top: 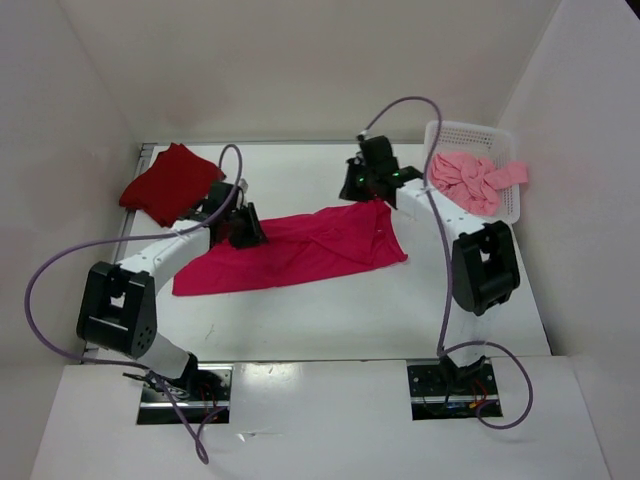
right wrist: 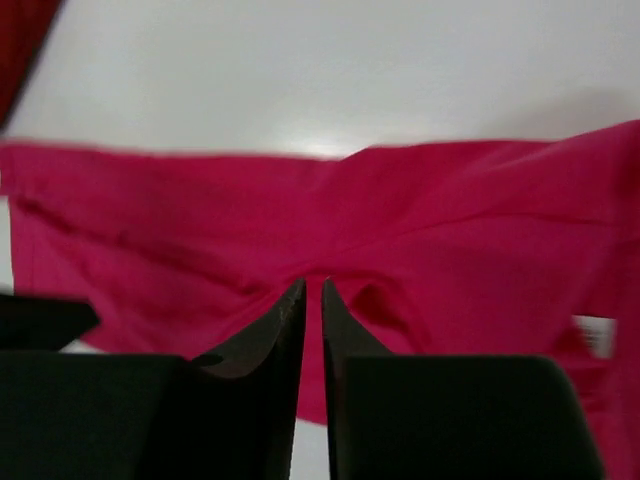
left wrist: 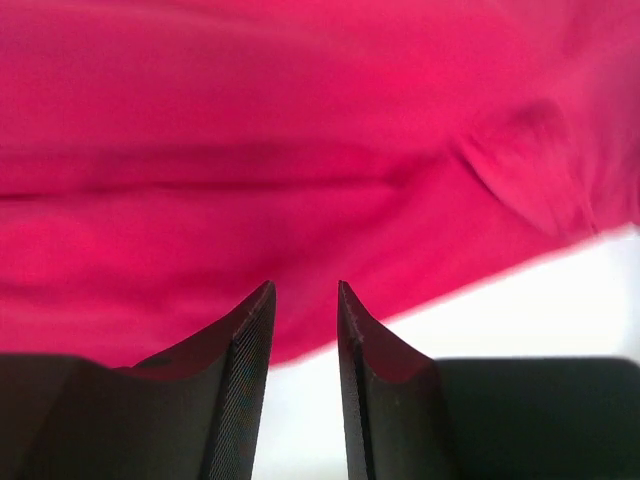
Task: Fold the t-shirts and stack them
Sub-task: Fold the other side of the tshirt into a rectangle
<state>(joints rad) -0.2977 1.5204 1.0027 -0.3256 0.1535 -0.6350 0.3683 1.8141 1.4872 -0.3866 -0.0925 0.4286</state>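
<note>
The bright crimson-pink t-shirt (top: 300, 250) lies spread across the middle of the table. My left gripper (top: 248, 232) hovers over its left part. In the left wrist view the left gripper (left wrist: 303, 285) is open, with only bare table and the shirt's (left wrist: 300, 150) edge showing between its fingers. My right gripper (top: 372, 197) is at the shirt's far right corner. In the right wrist view the right gripper (right wrist: 313, 282) is shut above the crimson cloth (right wrist: 200, 230). The dark red t-shirt (top: 170, 183) lies folded at the back left. The salmon pink t-shirt (top: 470, 178) is bunched in the basket.
A white perforated basket (top: 470, 128) stands at the back right, with a salmon sleeve hanging over its right rim. White walls enclose the table on three sides. Purple cables loop from both arms. A corner of the dark red shirt (right wrist: 20, 30) shows in the right wrist view.
</note>
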